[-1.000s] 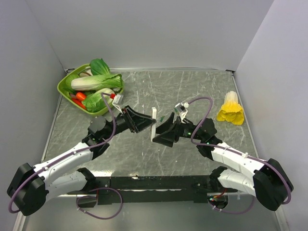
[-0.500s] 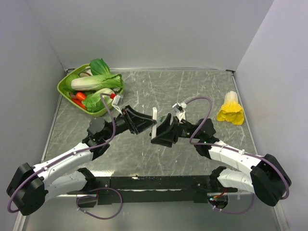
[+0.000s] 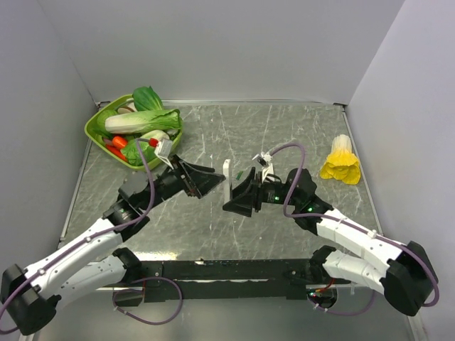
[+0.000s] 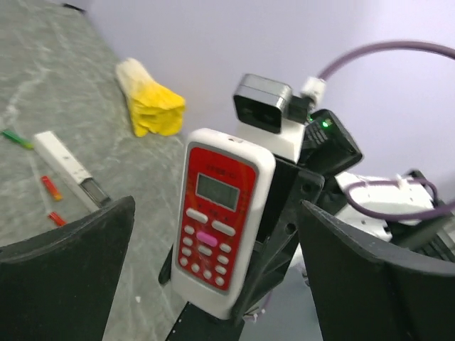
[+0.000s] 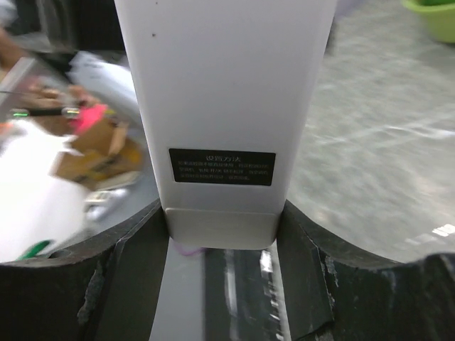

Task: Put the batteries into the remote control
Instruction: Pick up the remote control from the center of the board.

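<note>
Basket, green, sits at the far left corner of the desk, filled with leafy and orange vegetables. Left hand is near desk centre, pointed at the remote control; its fingers are spread wide to either side of the handset, touching nothing. Remote control stands upright above the desk between the two hands, red front with pale buttons and display facing the left wrist camera, white back with a dark label facing the right wrist camera. Right hand is clamped on the remote control's lower end, one finger pressed to each long side. Left wrist view shows the two batteries lying on the desk well behind the remote, just beside a white-and-black bar, with a green piece further off. Yellow ruffled object lies near the right wall.
</note>
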Tool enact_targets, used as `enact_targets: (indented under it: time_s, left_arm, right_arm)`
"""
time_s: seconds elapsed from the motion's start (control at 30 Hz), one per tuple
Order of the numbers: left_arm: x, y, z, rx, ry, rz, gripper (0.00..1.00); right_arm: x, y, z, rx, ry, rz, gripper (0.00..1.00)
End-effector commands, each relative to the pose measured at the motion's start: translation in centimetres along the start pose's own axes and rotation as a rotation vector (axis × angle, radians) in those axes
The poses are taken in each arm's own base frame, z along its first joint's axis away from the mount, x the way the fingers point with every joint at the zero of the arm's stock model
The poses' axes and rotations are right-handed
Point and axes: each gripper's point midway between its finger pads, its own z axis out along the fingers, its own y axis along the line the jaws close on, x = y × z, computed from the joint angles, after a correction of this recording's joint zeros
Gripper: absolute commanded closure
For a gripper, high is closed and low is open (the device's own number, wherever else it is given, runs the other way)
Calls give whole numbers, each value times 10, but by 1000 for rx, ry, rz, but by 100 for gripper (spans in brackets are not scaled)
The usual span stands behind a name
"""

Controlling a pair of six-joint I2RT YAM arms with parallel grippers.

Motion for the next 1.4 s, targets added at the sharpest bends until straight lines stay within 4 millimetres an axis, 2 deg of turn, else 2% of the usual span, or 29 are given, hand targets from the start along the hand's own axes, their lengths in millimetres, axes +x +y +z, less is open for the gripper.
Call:
enact_targets:
  time_s: [0.0,0.03,0.07,0.1,0.13,0.17,0.2,0.37,0.4,0.53,0.6,0.77,0.9,1.0,1.03,1.1,1.13,1.2,1.23,1.27,1.3,1.33,1.37]
  left_arm:
    - [-24,10,-11,-166,-38,71,1]
    - [-24,10,-11,-173,-34,66,1]
    - [-23,14,-11,-203,-32,58,1]
    - [-20,17,-9,-230,-10,55,1]
    - [-17,21,-8,-258,1,50,1]
    - [-19,29,-7,-310,-10,49,1]
    - [-17,26,-2,-312,10,50,1]
    - [-10,34,11,-359,26,60,1]
    - [-7,42,14,-394,28,61,1]
    - [-4,67,11,-542,27,60,0]
    - [0,71,9,-550,15,47,1]
    - [19,75,14,-500,41,6,11]
    - [25,78,20,-487,44,-5,19]
    - [28,83,23,-496,47,-5,26]
    - [28,84,23,-503,44,-5,35]
    - [27,86,21,-511,32,-7,42]
    - [27,86,20,-507,25,-10,52]
    - [27,86,18,-503,17,-20,62]
    - [29,88,16,-511,17,-24,72]
    - [28,89,16,-512,12,-28,77]
    - [29,93,14,-524,7,-29,82]
    - [33,98,12,-540,11,-33,91]
    - [33,100,10,-550,4,-40,94]
  right_arm:
    - [-20,-28,-9,227,16,-177,94]
    - [-13,-34,-11,263,52,-165,94]
    - [-16,-35,-10,282,54,-179,94]
    - [-17,-46,-12,338,56,-189,94]
    - [-11,-47,-11,355,82,-184,94]
    - [-15,-48,-9,374,80,-192,94]
    - [-14,-57,-9,419,82,-192,94]
    - [-10,-63,-1,499,117,-203,95]
    - [-6,-63,3,507,129,-204,95]
    - [-6,-65,8,523,123,-201,96]
    - [-5,-66,10,530,120,-201,96]
    - [-2,-69,16,536,136,-207,96]
    - [1,-72,20,550,144,-209,96]
    - [2,-73,22,555,147,-207,96]
    - [4,-73,22,555,151,-207,96]
    - [7,-77,22,564,157,-200,96]
    - [4,-76,24,558,141,-207,96]
    - [5,-78,25,557,138,-204,95]
    - [8,-78,25,553,143,-201,94]
    - [7,-77,26,546,138,-201,92]
    - [7,-76,27,538,135,-202,83]
    - [10,-76,26,531,138,-203,74]
    - [7,-72,27,514,127,-210,63]
